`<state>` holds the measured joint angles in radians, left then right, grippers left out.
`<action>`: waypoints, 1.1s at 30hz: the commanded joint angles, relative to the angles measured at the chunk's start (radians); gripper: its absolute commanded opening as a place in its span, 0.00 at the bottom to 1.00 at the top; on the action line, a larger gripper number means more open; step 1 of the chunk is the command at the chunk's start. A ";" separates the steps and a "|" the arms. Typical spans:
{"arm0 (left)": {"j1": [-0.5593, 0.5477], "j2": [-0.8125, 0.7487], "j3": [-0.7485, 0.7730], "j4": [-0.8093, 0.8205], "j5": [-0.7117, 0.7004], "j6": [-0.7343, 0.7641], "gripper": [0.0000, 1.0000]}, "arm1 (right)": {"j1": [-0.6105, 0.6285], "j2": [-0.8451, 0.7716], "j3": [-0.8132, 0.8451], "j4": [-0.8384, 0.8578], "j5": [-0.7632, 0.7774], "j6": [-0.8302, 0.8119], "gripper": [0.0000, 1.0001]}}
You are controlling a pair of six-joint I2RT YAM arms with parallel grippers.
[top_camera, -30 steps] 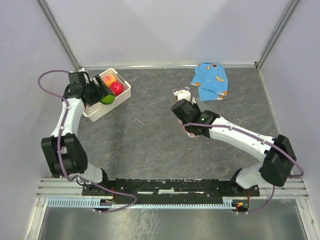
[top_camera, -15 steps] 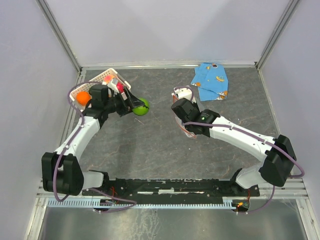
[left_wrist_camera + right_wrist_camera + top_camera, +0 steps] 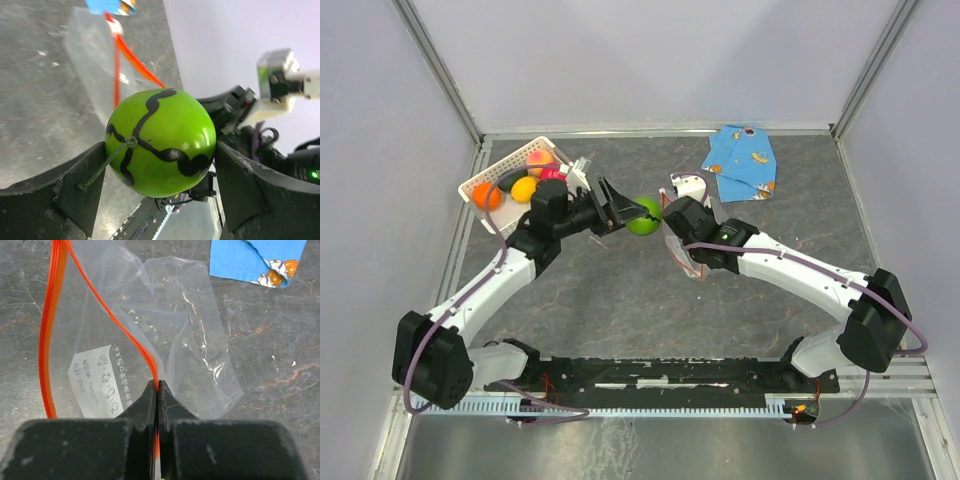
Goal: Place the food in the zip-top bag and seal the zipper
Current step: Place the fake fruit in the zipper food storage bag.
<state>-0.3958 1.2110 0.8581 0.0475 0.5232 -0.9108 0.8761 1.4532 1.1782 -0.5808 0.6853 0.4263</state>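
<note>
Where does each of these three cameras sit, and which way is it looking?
Top external: above and behind the bases, looking down on the table; left arm and right arm show whole.
Left wrist: on the left arm, looking along the left gripper's fingers clamping the striped green fruit; the right arm shows behind.
Right wrist: on the right arm, looking down past the right gripper's fingers pinching the zipper.
Shared: both wrist views show the zip-top bag and blue cloth.
</note>
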 commanded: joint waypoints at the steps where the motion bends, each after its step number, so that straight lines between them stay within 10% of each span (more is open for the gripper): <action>1: -0.103 0.008 0.000 0.159 -0.060 -0.091 0.36 | 0.000 -0.004 0.051 0.048 -0.024 0.059 0.02; 33: -0.386 0.078 0.119 -0.237 -0.706 0.131 0.39 | 0.000 -0.090 0.018 0.123 -0.206 0.219 0.02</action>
<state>-0.7593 1.2961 0.9070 -0.1455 -0.0219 -0.8352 0.8734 1.3926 1.1877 -0.5201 0.5194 0.6052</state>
